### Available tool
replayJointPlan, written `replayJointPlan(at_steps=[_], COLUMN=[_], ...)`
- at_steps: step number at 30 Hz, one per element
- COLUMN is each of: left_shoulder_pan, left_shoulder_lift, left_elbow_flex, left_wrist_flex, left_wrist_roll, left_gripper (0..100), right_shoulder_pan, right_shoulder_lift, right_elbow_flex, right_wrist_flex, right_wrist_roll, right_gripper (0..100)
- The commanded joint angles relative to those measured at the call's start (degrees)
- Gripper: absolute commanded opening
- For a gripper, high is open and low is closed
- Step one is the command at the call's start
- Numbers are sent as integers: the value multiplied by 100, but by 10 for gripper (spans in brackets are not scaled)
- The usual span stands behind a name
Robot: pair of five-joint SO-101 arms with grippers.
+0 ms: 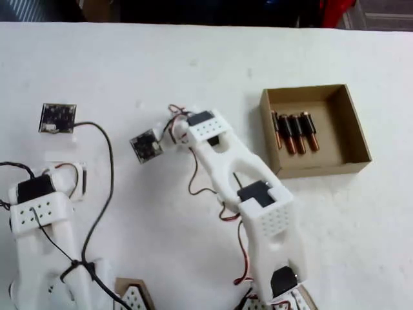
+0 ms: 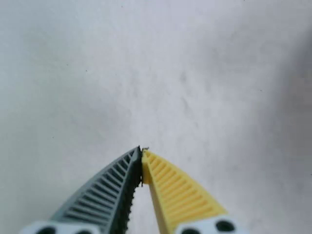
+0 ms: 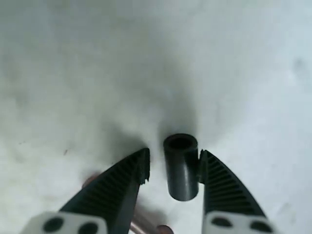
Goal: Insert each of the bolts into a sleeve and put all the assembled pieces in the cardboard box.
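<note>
We hold two white arms: left arm (image 1: 39, 216) drawn back low at its own side, left gripper (image 2: 142, 151) with grey finger (image 2: 105, 192) and yellow finger (image 2: 180, 195) pressed tip to tip; right arm (image 1: 255, 194) stretched forward, slanting toward the left arm, right gripper (image 3: 173, 157) with black fingers (image 3: 117, 190) parted.

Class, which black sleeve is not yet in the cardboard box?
The sleeve standing upright between the right gripper's open fingers, its hole empty. The four other sleeves lie in the cardboard box, each on a copper bolt.
</note>
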Motion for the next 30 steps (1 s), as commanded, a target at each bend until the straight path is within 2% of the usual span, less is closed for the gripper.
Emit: replayJointPlan(at_steps=[1, 5, 7, 13, 22, 30], left_shoulder_pan=[-48, -48, -48, -48, -48, -48], left_shoulder_lift=[-189, -189, -189, -189, -189, -224], left_elbow_flex=[-18, -18, -18, -18, -18, 193], left_wrist_flex=[-193, -193, -193, -193, -193, -448], left_wrist_roll=[35, 35, 35, 35, 35, 44], left_gripper=[23, 23, 23, 23, 23, 23], right_shoulder_pan=[22, 22, 22, 22, -31, -31], right_shoulder_lift=[-4, -4, -22, -180, -1446, -2668], right_elbow_flex=[-53, -53, -44, -35, -141, -141], right_wrist_flex=[-163, -163, -163, -127, 796, 1851], right_wrist_roll=[123, 114, 114, 44, -1670, -3569], right_gripper=[132, 9, 37, 18, 18, 17])
